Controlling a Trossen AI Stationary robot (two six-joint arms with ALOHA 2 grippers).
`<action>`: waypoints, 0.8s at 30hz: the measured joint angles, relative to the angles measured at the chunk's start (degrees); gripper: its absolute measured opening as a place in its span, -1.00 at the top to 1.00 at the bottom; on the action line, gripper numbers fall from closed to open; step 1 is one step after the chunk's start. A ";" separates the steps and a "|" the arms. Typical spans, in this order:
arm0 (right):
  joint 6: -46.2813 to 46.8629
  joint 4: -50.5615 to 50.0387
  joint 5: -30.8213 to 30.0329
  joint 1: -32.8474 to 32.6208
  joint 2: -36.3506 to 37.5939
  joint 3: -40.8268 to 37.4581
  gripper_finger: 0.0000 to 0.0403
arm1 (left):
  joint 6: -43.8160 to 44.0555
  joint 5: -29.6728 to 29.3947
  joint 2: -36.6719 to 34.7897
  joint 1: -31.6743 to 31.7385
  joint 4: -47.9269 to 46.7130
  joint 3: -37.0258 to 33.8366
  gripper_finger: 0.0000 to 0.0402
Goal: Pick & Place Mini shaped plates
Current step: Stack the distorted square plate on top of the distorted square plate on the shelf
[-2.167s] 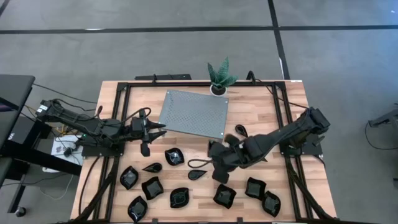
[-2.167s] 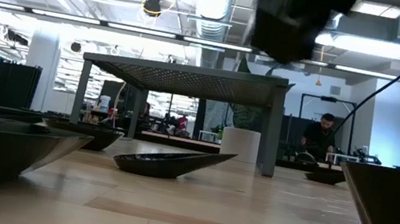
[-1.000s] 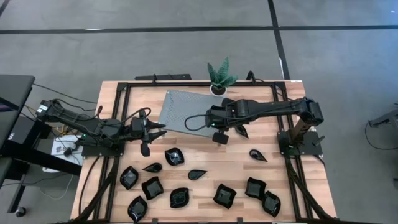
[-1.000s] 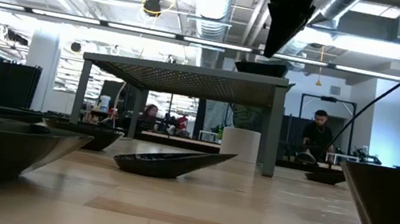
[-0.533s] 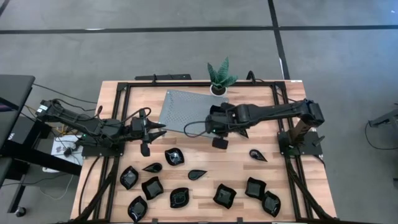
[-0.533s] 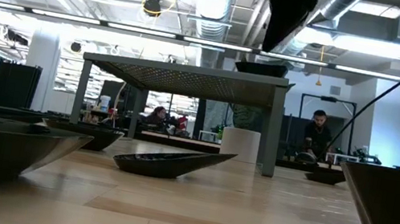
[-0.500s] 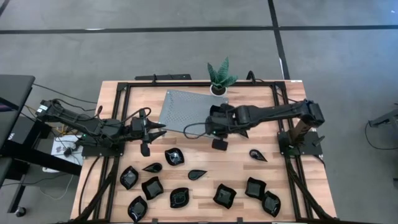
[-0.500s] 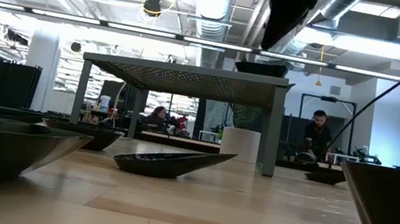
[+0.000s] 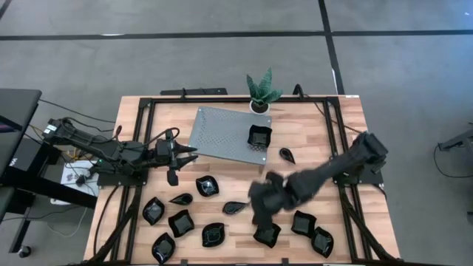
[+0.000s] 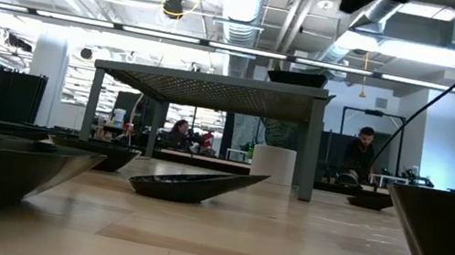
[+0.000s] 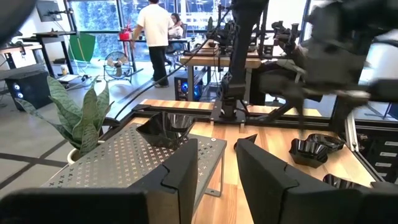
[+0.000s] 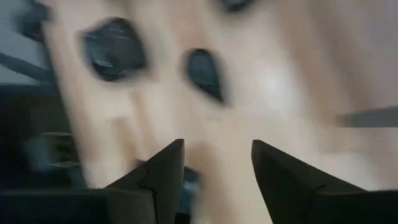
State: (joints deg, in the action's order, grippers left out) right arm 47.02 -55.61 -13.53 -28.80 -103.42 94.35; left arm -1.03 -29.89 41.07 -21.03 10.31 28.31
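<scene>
Square wavy-rim plate (image 9: 259,137) sits on the grey perforated stand (image 9: 222,137), at the stand's corner nearest the potted plant (image 9: 261,90). Teardrop plate (image 9: 287,155) lies on the table (image 9: 310,122) just beside the stand's front right corner, off the stand. Second teardrop (image 9: 235,207) is out in front of the stand, toward my right gripper. The other black plates are spread along the table edge farthest from the stand: a group on my left side (image 9: 181,222), more on my right (image 9: 309,225).

My right gripper (image 9: 260,218) hangs over the table well clear of the stand, right next to a square plate (image 9: 267,235). Fingers (image 12: 163,171) spread apart, nothing between them; wrist view blurred.

My left gripper (image 9: 177,154) is parked beside the stand's side away from the teardrop. Fingers (image 11: 180,177) partly apart with a visible gap, empty, pointed at the stand.
</scene>
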 joint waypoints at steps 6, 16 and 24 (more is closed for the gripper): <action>6.00 11.01 1.73 -6.82 -9.12 0.04 0.10 | 0.01 0.00 1.07 0.01 0.00 -0.01 0.44; 16.20 12.22 1.82 -11.05 -18.90 6.60 0.17 | 1.54 0.02 2.35 0.01 -0.04 -0.03 0.44; 25.30 1.14 1.62 -13.94 -19.71 9.26 0.16 | 1.81 0.02 2.61 0.01 -0.02 -0.03 0.44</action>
State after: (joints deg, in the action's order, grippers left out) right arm 72.32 -54.47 -11.91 -42.74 -123.13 103.61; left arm 0.78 -29.87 43.68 -21.02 10.28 28.27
